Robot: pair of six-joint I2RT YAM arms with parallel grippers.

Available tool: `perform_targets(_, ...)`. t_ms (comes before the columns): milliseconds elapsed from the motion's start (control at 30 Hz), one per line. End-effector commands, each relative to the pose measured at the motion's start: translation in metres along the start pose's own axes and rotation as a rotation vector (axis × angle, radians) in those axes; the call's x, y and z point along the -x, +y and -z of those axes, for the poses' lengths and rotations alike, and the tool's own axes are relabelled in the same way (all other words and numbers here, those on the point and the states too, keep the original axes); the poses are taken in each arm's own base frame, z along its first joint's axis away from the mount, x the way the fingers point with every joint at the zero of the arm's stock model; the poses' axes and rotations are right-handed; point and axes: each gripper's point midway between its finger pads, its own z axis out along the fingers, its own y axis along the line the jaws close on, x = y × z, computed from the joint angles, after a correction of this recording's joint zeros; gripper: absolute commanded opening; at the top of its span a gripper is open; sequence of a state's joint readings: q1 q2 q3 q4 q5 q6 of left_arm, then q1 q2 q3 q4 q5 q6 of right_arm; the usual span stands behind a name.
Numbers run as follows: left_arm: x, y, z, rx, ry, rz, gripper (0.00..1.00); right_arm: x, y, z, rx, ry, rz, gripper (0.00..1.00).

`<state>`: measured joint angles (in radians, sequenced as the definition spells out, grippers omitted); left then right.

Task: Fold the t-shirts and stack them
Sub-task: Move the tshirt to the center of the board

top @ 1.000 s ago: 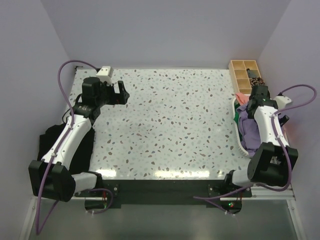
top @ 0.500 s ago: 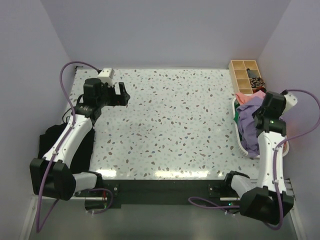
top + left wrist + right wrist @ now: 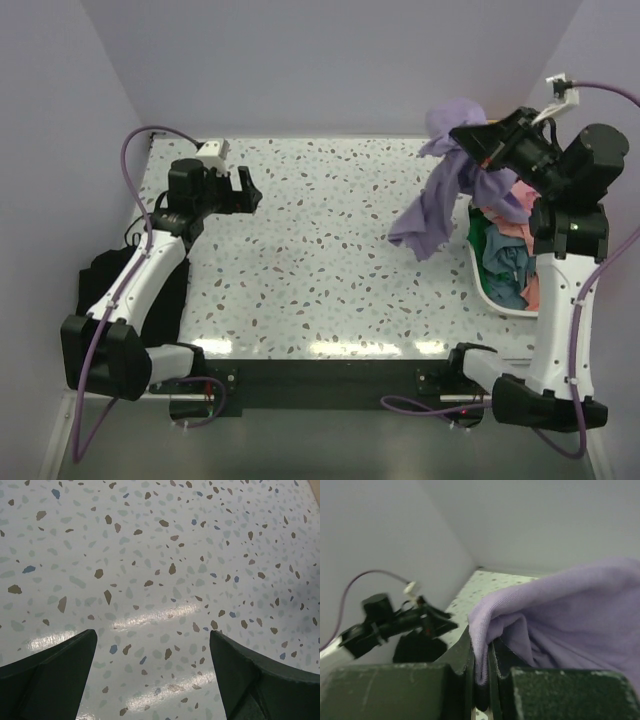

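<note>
The speckled counter (image 3: 320,270) is lying open across its middle; the lavender t-shirt (image 3: 432,210) is hanging over its right side beside the basket (image 3: 476,278), and the left arm (image 3: 150,262) is occupying the left edge.

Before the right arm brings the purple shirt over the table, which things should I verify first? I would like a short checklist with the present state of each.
1. Grip: the right gripper is shut on the lavender cloth t-shirt, its edge pinched between the fingers: ok.
2. Hanging end of the shirt clear of the speckled table: cannot tell from above.
3. Helper: the left gripper is open and holds nothing: ok.
4. Table under the left gripper bare: ok.
5. The teal t-shirt and the salmon t-shirt lie inside the white plastic basket: ok.
</note>
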<state>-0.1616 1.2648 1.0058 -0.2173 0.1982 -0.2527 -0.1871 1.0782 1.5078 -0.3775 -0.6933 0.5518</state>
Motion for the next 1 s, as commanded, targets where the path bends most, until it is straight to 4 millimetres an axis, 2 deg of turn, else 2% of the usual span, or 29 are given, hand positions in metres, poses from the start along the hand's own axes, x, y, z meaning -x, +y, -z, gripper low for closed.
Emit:
perform_targets(0, 0.021, -0.010, 0.010, -0.030, -0.092, 0.014, 1.00, 0.004, 0.115, -0.004, 0.506, 0.122, 0.077, 0.00)
perform_targets(33, 0.020, -0.009, 0.011, -0.026, -0.092, 0.016, 1.00, 0.005, 0.132, -0.005, 0.558, 0.133, 0.088, 0.00)
perform_targets(67, 0.020, -0.009, 0.011, -0.022, -0.094, 0.017, 1.00, -0.001, 0.130, -0.020, 0.569, 0.166, 0.055, 0.00)
perform_targets(100, 0.020, -0.008, 0.013, -0.019, -0.098, 0.021, 1.00, -0.009, 0.142, -0.026, 0.615, 0.197, 0.042, 0.00)
perform_targets(133, 0.020, -0.007, 0.014, -0.011, -0.103, 0.024, 1.00, -0.008, 0.153, -0.028, 0.651, 0.209, 0.048, 0.00)
perform_targets(200, 0.019, -0.005, 0.017, 0.002, -0.113, 0.035, 1.00, -0.028, 0.166, -0.049, 0.721, 0.282, 0.006, 0.00)
perform_targets(233, 0.018, -0.003, 0.018, 0.014, -0.114, 0.039, 1.00, -0.033, 0.174, -0.053, 0.751, 0.301, 0.002, 0.00)
perform_targets(300, 0.017, -0.002, 0.021, 0.023, -0.122, 0.052, 1.00, -0.052, 0.173, -0.072, 0.747, 0.338, -0.011, 0.00)
perform_targets(333, 0.016, -0.001, 0.022, 0.030, -0.124, 0.056, 1.00, -0.065, 0.162, -0.083, 0.707, 0.361, -0.032, 0.00)
perform_targets(367, 0.014, 0.000, 0.023, 0.032, -0.120, 0.060, 1.00, -0.072, 0.148, -0.097, 0.638, 0.349, -0.019, 0.00)
perform_targets(400, 0.015, -0.001, 0.025, 0.032, -0.127, 0.066, 1.00, -0.091, 0.126, -0.110, 0.542, 0.391, -0.047, 0.00)
perform_targets(433, 0.013, -0.001, 0.026, 0.033, -0.126, 0.071, 1.00, -0.107, 0.093, -0.129, 0.399, 0.385, -0.026, 0.00)
perform_targets(467, 0.009, 0.000, 0.026, 0.034, -0.122, 0.077, 1.00, -0.123, 0.071, -0.139, 0.306, 0.406, -0.025, 0.00)
perform_targets(500, 0.011, -0.002, 0.027, 0.025, -0.131, 0.085, 1.00, -0.162, 0.034, -0.145, 0.176, 0.502, -0.056, 0.00)
perform_targets(533, 0.007, -0.005, 0.026, 0.006, -0.123, 0.089, 1.00, -0.182, 0.009, -0.148, 0.085, 0.538, -0.033, 0.00)
perform_targets(567, 0.002, -0.005, 0.024, 0.000, -0.110, 0.095, 1.00, -0.194, -0.041, -0.154, -0.146, 0.516, 0.007, 0.00)
perform_targets(600, 0.000, -0.007, 0.024, -0.007, -0.105, 0.104, 1.00, -0.228, -0.078, -0.138, -0.317, 0.603, -0.011, 0.00)
perform_targets(633, -0.005, -0.007, 0.022, -0.015, -0.091, 0.108, 0.99, -0.252, -0.118, -0.130, -0.495, 0.659, -0.011, 0.00)
perform_targets(667, -0.008, -0.007, 0.021, -0.013, -0.080, 0.111, 0.99, -0.266, -0.146, -0.112, -0.632, 0.715, 0.035, 0.00)
perform_targets(733, -0.018, -0.005, 0.019, -0.014, -0.053, 0.118, 0.98, -0.302, -0.177, -0.090, -0.761, 0.806, 0.053, 0.00)
perform_targets(767, -0.022, -0.005, 0.017, -0.017, -0.043, 0.121, 0.98, -0.309, -0.184, -0.089, -0.773, 0.806, 0.060, 0.00)
perform_targets(800, -0.025, -0.006, 0.015, -0.025, -0.036, 0.123, 0.98, -0.323, -0.191, -0.078, -0.793, 0.838, 0.061, 0.00)
perform_targets(867, -0.037, -0.011, 0.009, -0.064, 0.000, 0.129, 0.97, -0.327, -0.199, -0.075, -0.826, 0.827, 0.065, 0.00)
perform_targets(900, -0.041, -0.013, 0.007, -0.079, 0.013, 0.128, 0.96, -0.327, -0.205, -0.071, -0.856, 0.823, 0.087, 0.16)
perform_targets(933, -0.048, -0.019, 0.005, -0.115, 0.037, 0.127, 0.95, -0.324, -0.207, -0.069, -0.875, 0.812, 0.095, 0.23)
perform_targets(967, -0.056, -0.019, 0.002, -0.118, 0.064, 0.128, 0.95, -0.317, -0.206, -0.068, -0.878, 0.789, 0.104, 0.35)
